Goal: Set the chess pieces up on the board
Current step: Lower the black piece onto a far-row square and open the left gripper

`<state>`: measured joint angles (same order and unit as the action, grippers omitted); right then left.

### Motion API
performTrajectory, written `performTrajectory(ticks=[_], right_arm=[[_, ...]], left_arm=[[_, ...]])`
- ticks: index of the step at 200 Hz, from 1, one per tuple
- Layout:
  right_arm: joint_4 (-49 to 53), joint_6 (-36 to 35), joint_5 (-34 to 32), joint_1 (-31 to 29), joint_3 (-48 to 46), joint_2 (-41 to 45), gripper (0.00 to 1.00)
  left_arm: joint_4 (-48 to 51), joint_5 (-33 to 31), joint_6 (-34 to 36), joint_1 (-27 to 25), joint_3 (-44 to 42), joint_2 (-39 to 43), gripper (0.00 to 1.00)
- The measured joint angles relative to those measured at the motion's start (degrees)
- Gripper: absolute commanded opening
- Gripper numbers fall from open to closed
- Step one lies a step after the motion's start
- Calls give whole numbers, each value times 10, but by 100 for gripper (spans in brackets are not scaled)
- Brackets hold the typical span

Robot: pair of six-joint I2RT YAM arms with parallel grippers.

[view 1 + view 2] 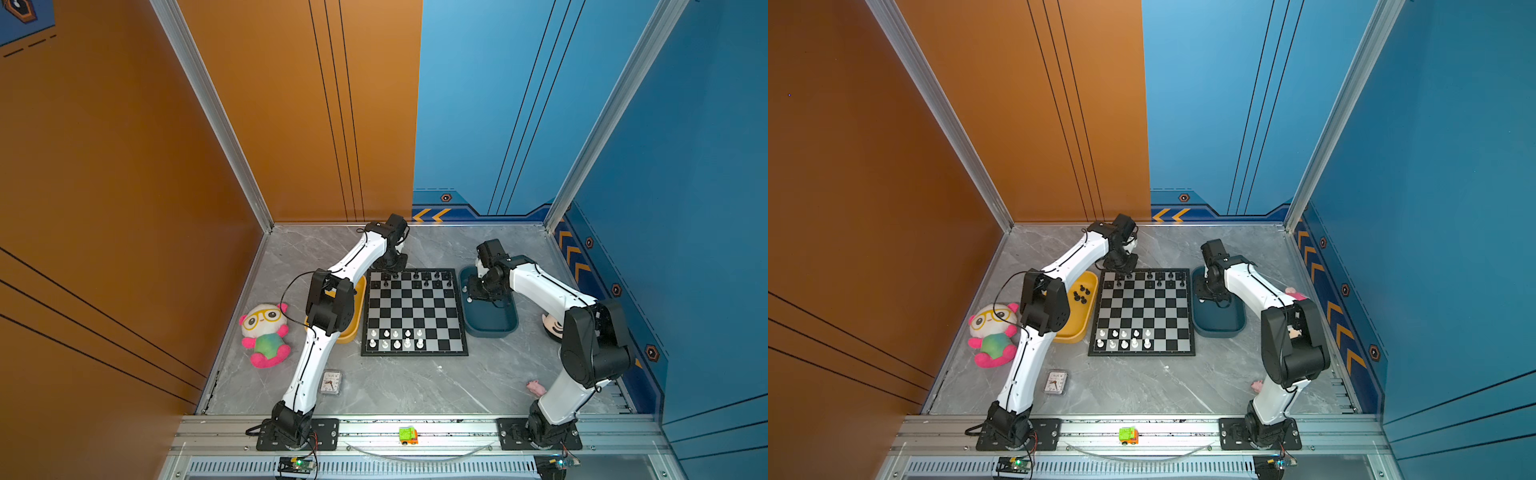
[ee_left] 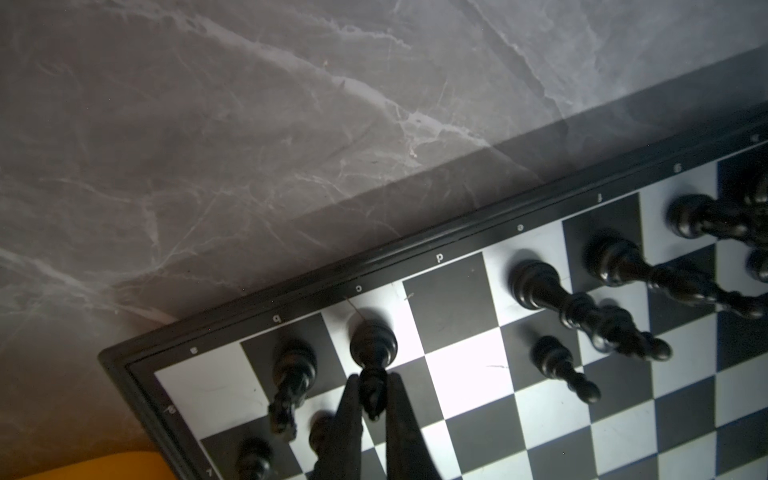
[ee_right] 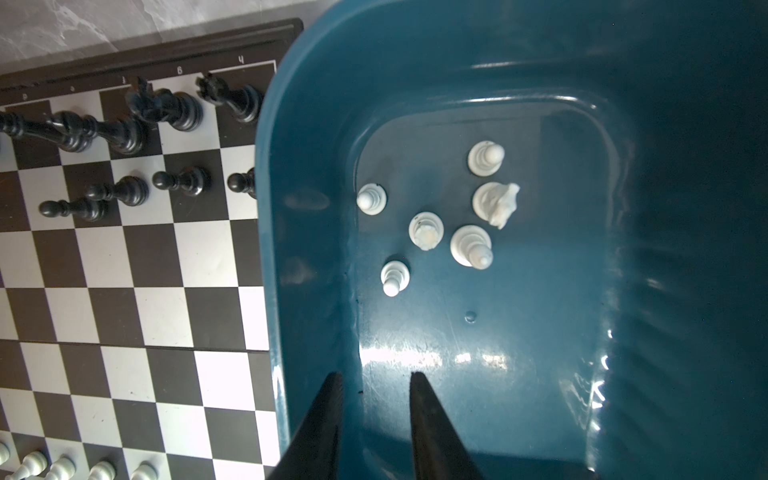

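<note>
The job looks a little past halfway. On the flat black-and-silver chessboard (image 1: pixel 414 311), mid-frame in both top views, ten white plastic chessmen (image 1: pixel 397 344) fill two rows at its lower left, and the squares to their right are bare. Glossy black chessmen (image 1: pixel 426 276) line its upper edge with gaps. Six white pieces (image 3: pixel 426 230) wait in the dark teal oblong tray (image 3: pixel 316 124) just right of the board. A handful of black pieces (image 1: pixel 1080 294) wait in the yellow oblong tray (image 1: pixel 1073 337) just left of it.

The left end effector (image 2: pixel 374 401) is closed on a tall black piece (image 2: pixel 373 345) that appears to stand on the light square marked c. A black knight (image 2: pixel 291 374) crowds the next square. The right end effector (image 3: pixel 376 399) is parted and empty, hovering over the teal tray short of the white pieces.

On the grey marbled table (image 1: pixel 415 382), a plush panda (image 1: pixel 266 334), a small clock (image 1: pixel 331 382) and a pink toy pig (image 1: pixel 536 387) lie well apart from the board and block nothing.
</note>
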<state>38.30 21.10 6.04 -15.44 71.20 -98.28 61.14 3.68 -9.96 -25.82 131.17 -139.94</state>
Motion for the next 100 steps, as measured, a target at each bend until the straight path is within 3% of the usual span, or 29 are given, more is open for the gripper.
performTrajectory(ticks=[100], right_arm=[[0,0,0,0,0,0,31]], left_arm=[[0,0,-4,0,1,-7,32]])
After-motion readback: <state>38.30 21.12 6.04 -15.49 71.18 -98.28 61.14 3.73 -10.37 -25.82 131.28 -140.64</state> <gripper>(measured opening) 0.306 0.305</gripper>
